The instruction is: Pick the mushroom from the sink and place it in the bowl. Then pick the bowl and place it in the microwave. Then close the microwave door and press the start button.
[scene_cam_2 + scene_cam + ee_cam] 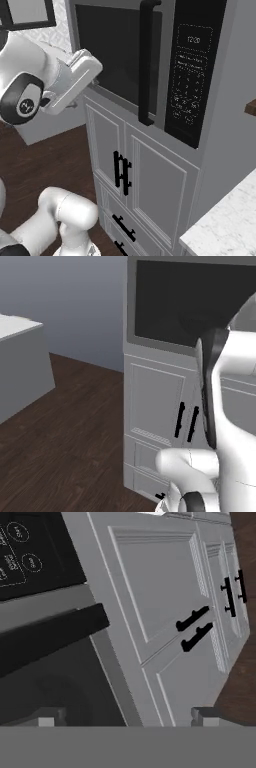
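The microwave (150,75) is built into a grey cabinet column. Its dark-glass microwave door (112,50) lies flush with the front, with a black vertical handle (146,60) and a dark button panel (192,75) to its right. My gripper (126,718) hovers close in front of the door glass (50,697), left of the handle (50,637), open with nothing between its fingertips (47,718). A faint round shape shows behind the glass; what it is I cannot tell. The white hand (75,80) points at the door's left part. The door (170,301) is partly covered by my arm. Mushroom and sink are out of view.
Grey cabinet doors with black handles (121,174) sit under the microwave, with drawers (125,227) below. A marble counter corner (225,225) juts in at the lower right. A grey island (20,361) stands to the left across dark wood floor (65,446).
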